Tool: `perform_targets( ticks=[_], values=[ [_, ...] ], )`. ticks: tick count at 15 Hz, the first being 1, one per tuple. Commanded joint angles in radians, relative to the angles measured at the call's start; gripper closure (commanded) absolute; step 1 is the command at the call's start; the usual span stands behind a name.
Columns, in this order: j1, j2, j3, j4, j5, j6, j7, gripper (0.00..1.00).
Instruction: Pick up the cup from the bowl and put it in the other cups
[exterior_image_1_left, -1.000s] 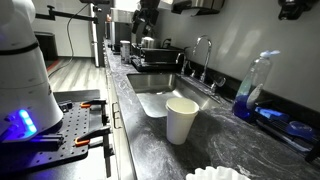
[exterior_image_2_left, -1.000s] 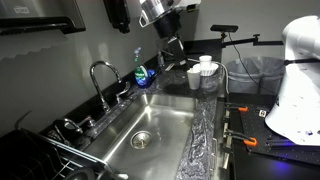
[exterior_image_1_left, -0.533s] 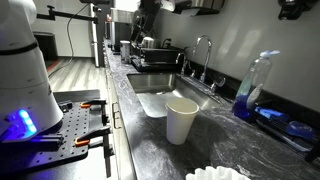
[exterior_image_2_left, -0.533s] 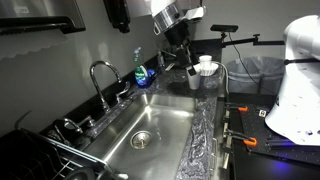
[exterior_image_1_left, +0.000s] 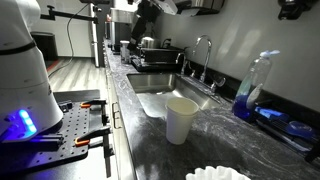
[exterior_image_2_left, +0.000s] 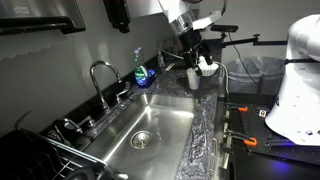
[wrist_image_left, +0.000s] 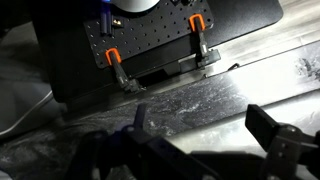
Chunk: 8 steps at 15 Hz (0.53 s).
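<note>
Hovered with the hand (exterior_image_2_left: 191, 48) spread open and empty, the cup (exterior_image_2_left: 207, 66) sitting at about 4 o'clock below it in the bowl (exterior_image_1_left: 216, 174), long axis seemingly upright, beside the other cups (exterior_image_1_left: 181, 121).

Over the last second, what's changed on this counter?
The gripper swung across the counter to just above the white cups, jaws open, holding nothing. The cups, the blue bottle and the sink stayed put.
</note>
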Motion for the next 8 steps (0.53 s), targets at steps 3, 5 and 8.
perform_targets(
  ticks=[3,5,8],
  values=[
    [-0.063,-0.103,0.015,-0.106,0.01,0.071,0.241,0.0],
    [-0.086,-0.14,0.019,-0.135,-0.003,0.076,0.324,0.0],
    [-0.122,-0.196,0.011,-0.175,-0.021,0.078,0.424,0.0]
  ],
)
